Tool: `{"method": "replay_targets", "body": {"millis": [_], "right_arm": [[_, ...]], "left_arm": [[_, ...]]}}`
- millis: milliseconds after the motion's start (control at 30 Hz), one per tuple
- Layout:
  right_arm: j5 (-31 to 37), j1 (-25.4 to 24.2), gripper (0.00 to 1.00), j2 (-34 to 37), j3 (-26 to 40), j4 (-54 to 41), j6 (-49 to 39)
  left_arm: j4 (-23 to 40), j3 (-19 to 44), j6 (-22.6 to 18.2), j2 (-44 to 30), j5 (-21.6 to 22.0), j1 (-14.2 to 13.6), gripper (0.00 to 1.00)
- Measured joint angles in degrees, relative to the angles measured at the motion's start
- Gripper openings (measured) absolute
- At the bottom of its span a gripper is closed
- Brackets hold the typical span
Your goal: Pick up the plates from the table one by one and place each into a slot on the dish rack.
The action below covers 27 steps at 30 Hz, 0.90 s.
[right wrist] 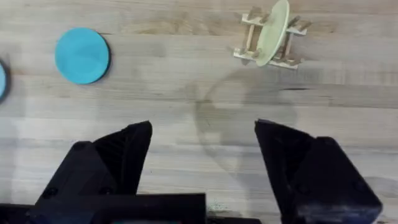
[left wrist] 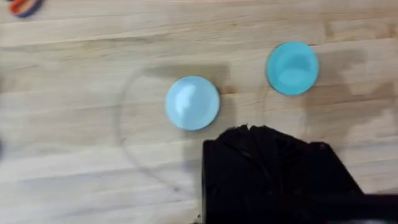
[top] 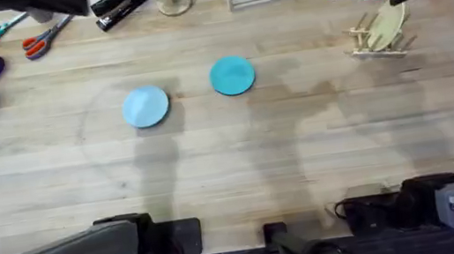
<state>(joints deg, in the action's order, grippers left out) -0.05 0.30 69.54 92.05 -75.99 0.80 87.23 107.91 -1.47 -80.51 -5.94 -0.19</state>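
Right gripper (right wrist: 202,168) jaws wide, empty; left's unclear | teal plate (top: 231,75), sky-blue plate (top: 146,106) flat on tabletop (top: 302,152) | likely light, stiff, slick: pinch rim.

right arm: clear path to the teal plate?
Probably yes. The right gripper is open over bare table, and nothing lies between it and the teal plate. The dish rack stands off to the side.
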Motion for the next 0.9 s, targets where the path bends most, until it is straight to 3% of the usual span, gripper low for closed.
{"method": "replay_targets", "body": {"millis": [533,700,900], "right_arm": [[0.00,0.00,0.995,0.00,0.02,0.00,0.00],[0.00,0.00,0.995,0.00,0.02,0.00,0.00],[0.00,0.00,0.995,0.00,0.02,0.00,0.00]], "left_arm": [[-25.85,-28.09,0.14,-0.26,-24.48,0.00,0.042],[-30.65,-33.06,0.46,-3.52,-30.22,-0.04,0.042],[-33.98,-33.78,0.63,-11.29,-34.90,-0.04,0.042]]}}
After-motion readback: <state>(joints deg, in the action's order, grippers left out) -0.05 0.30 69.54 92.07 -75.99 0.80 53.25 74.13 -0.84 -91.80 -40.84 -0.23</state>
